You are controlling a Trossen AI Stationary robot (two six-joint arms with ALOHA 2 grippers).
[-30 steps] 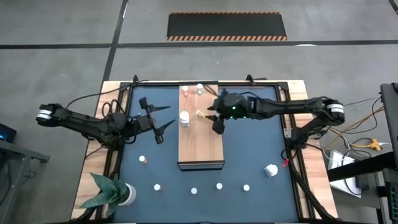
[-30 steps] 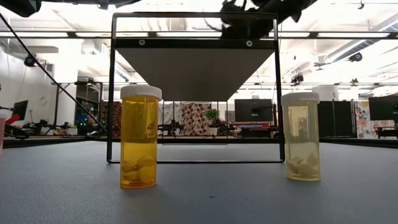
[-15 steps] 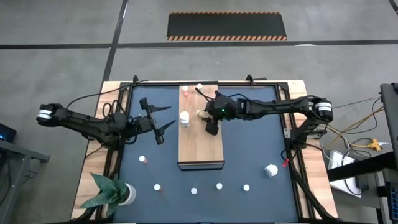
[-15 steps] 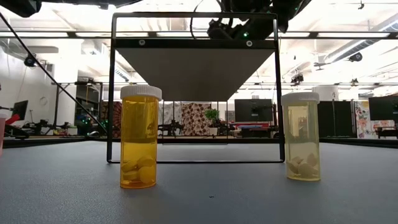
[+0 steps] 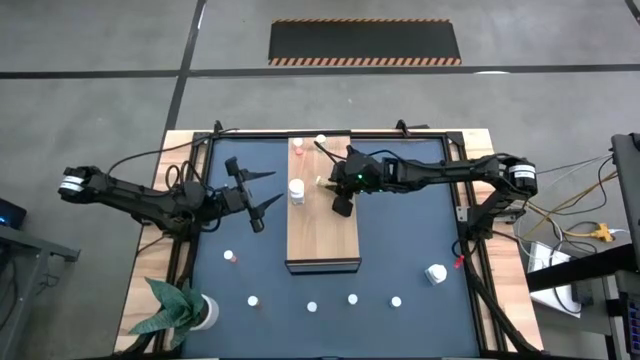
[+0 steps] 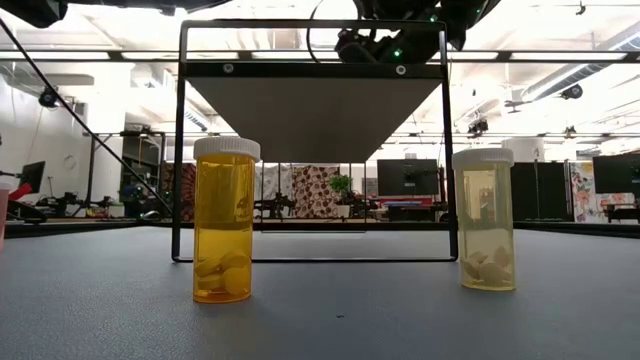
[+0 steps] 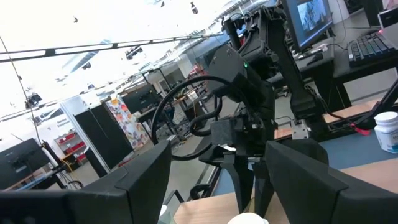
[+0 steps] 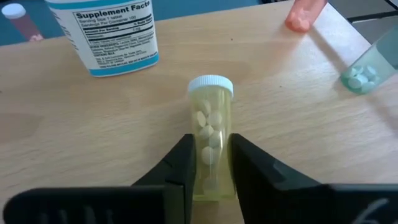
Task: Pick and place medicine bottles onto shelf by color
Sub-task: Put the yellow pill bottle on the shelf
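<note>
We see the shelf [image 8: 74, 137] under our right gripper [image 8: 210, 163], whose fingers pinch a yellow bottle [image 8: 211, 134] of pale tablets lying flat on it. A white supplement jar [image 8: 102, 34] stands just ahead. We judge the round bottle may roll or slip when lifted. Left gripper [image 5: 256, 198] waits partly open

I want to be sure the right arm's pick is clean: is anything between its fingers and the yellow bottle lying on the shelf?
Nothing visible. The right gripper already has its fingers on either side of the yellow bottle lying on the shelf; the supplement bottle stands apart beyond it.
</note>
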